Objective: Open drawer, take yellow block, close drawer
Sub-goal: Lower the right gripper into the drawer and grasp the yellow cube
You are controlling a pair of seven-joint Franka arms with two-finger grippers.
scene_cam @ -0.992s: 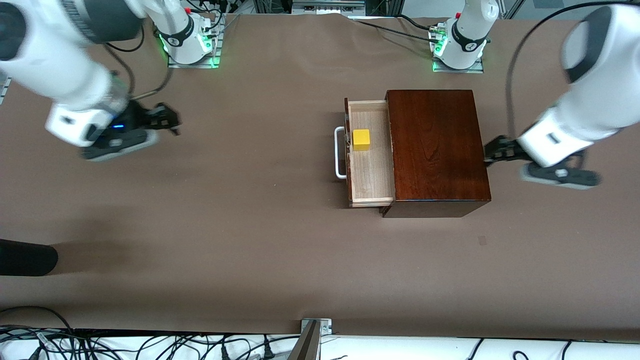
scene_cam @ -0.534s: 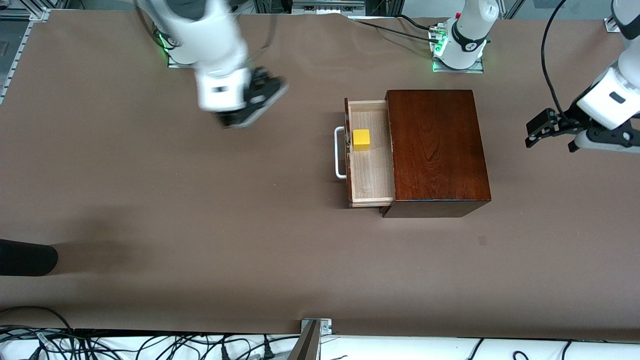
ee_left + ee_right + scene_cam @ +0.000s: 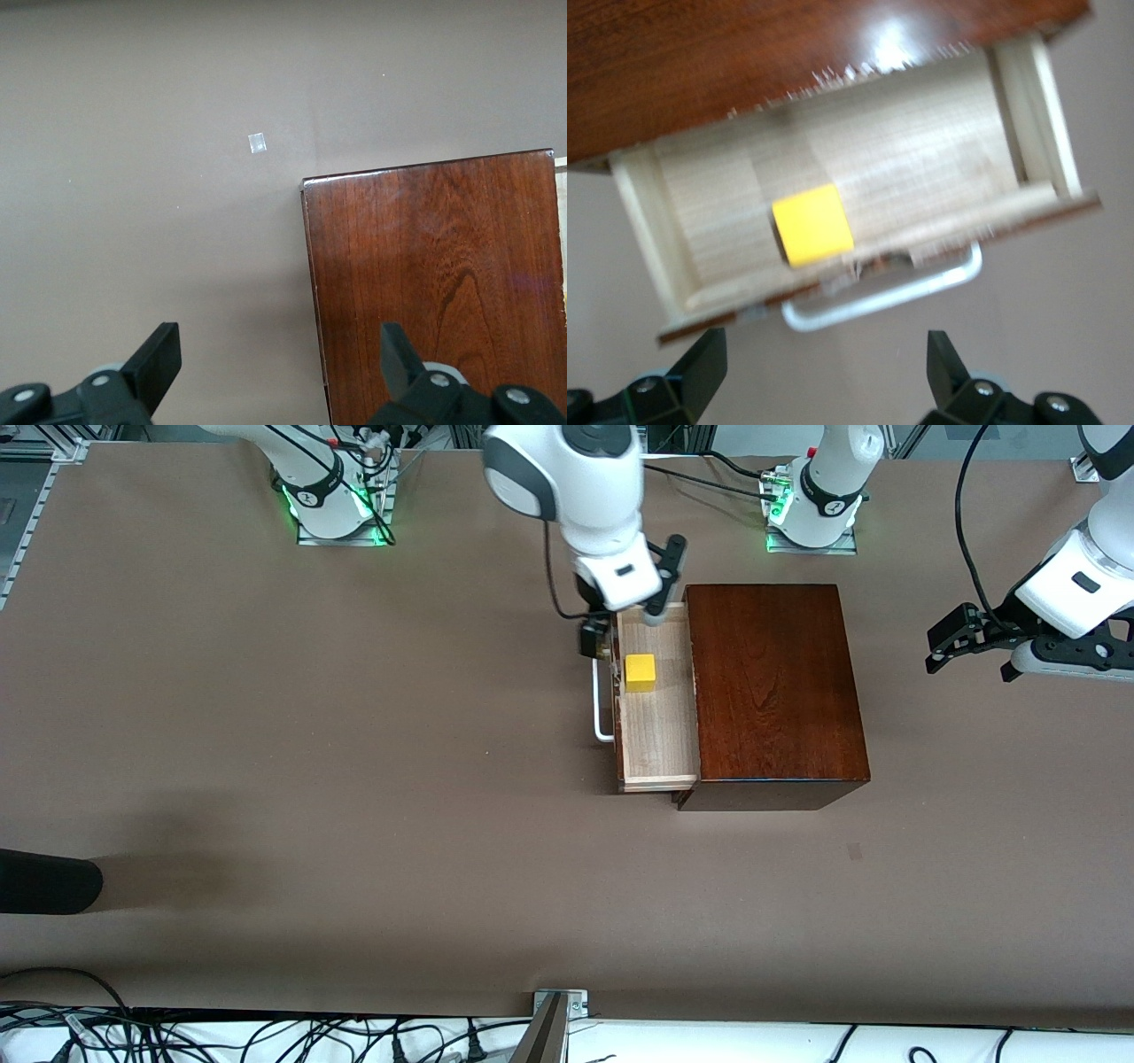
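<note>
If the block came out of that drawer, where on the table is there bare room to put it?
Bare table stretches from the drawer's handle away from the box. Crowded: the open drawer, where the open right gripper hangs over the block. The left gripper waits open past the box.

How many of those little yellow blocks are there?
1. The yellow block lies in the open drawer, toward the end farther from the front camera. More could be hidden in the part of the drawer still inside the wooden box.
</note>
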